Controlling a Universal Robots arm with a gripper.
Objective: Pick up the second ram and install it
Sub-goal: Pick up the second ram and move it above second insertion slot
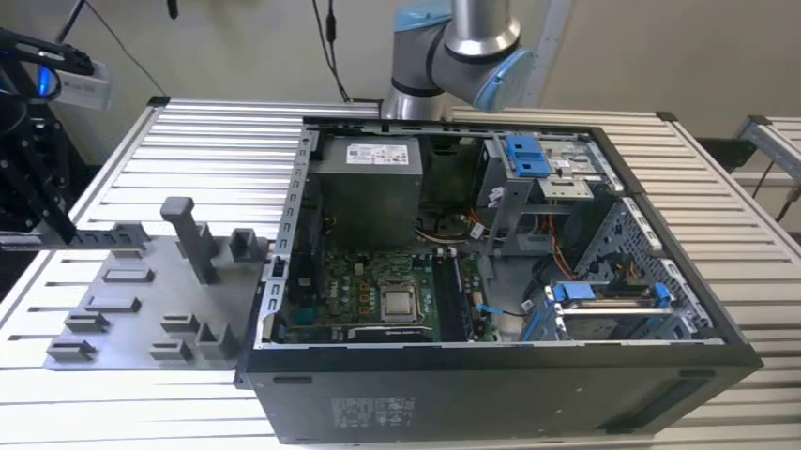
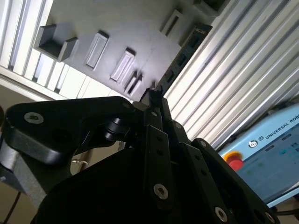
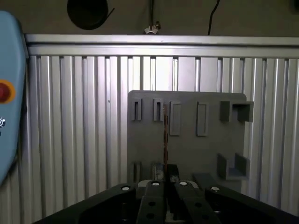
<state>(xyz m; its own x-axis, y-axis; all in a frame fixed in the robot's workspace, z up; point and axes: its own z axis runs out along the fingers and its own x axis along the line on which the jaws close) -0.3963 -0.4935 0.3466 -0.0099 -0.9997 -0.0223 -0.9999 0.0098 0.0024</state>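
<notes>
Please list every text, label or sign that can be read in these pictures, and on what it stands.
Nothing reads whole.
Blue pendant: white lettering, cut off at the picture's edge.
White label on the power supply: too small.
Pale label on the computer case: too small.

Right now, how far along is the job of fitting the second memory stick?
Done: the pick-up looks complete. In the first wrist view the gripper is closed on the memory stick, seen edge-on above the grey tray. In hand: the stick, held over the tray, not at the computer. Left: installing it. In the exterior view the open computer case sits beside the tray, and I can't tell which slots on its board are filled.
</notes>
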